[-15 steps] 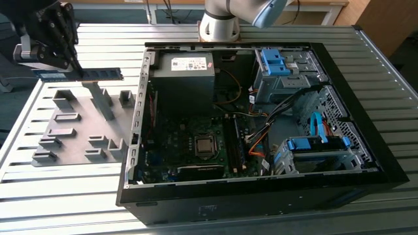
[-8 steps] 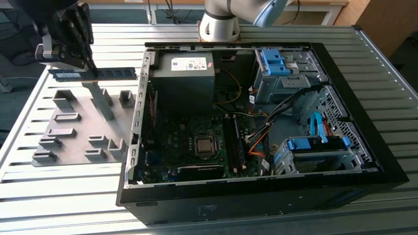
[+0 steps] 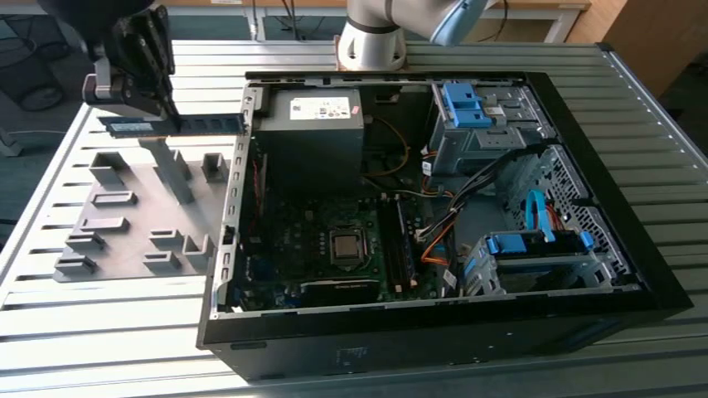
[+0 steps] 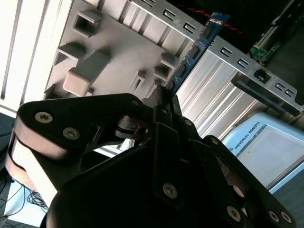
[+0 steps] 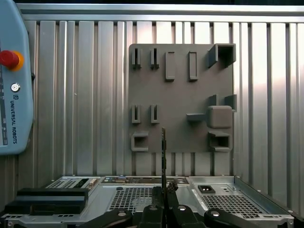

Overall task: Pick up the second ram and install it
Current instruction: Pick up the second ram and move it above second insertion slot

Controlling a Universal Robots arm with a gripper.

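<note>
Blue-green board with dark chips, the second ram (image 3: 205, 123) hangs level in the air at about ten o'clock in the exterior view. It is above the far edge of the grey holder plate (image 3: 128, 249) and just short of the side wall of the open computer case (image 3: 332, 352). The hand (image 3: 158, 114) is clenched on it near its middle, so one half juts toward the case, at three o'clock from the hand. What look like the memory slots (image 3: 396, 240) lie deep inside the case, beside the processor socket (image 3: 346, 246), with loose cables (image 3: 437, 228) close by.

In the second wrist view, the hand (image 4: 164, 97) pinches the stick near its middle. The second ram (image 4: 197, 47) runs out over the holder plate (image 4: 109, 52) toward the case's perforated metal edge (image 4: 228, 57).

In the first wrist view, the second ram (image 5: 163, 147) appears edge-on, a thin line standing out from the hand (image 5: 164, 192). The holder plate (image 5: 180, 90) lies on the slatted bench (image 5: 85, 95) beyond, and a teach pendant (image 5: 14, 85) sits off to one side.

The near-central grip probably leaves a free lever on each side. A brush against the case wall or a cable could twist the stick in the pinch. A tilted stick pressed down would likely jam at the slot or strain its contacts.
</note>
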